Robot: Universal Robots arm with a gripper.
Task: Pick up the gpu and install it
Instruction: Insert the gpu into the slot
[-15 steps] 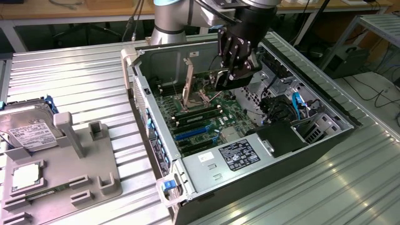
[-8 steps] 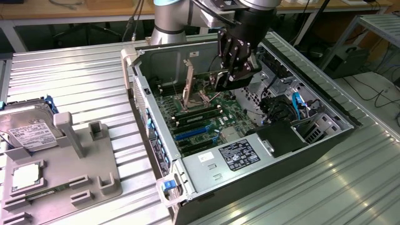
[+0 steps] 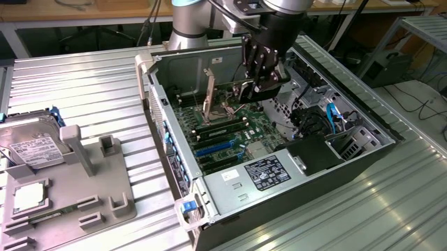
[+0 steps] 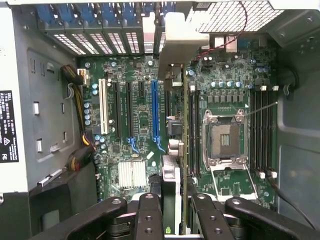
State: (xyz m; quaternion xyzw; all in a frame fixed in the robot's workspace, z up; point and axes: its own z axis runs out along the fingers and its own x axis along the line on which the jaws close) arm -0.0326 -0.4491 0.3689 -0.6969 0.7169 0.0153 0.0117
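The arm has reached down into the open computer case (image 3: pixel 183 68), which lies on its side on the ribbed metal desk (image 3: pixel 91 83) so that the motherboard (image 4: pixel 140 125) faces up and can be got at from above. The gripper (image 3: pixel 258 83) is pinching the gpu (image 3: pixel 264 95), one finger pressed on each flat face of the card.

In the wrist view the card is edge-on, a thin line running away from the fingers (image 4: pixel 149 215) with its black fan housing between them. It is held upright like that, I'd say, because a card only enters a slot edge first. Its metal end bracket (image 4: pixel 176 35) points toward the row of vented openings (image 4: pixel 100 42) in the back wall of the case, which is where such a bracket has to end up.

The card hangs over the board between the long blue slot (image 4: pixel 154 115) and the empty processor socket (image 4: pixel 222 135), lined up parallel with the slots. From the exterior view it looks to be a little above the board, but I can't tell whether its lower edge touches anything.

Well apart, at the exterior view's left, a hard drive (image 3: pixel 31 144) leans in a grey parts rack (image 3: pixel 77 151) on the desk.
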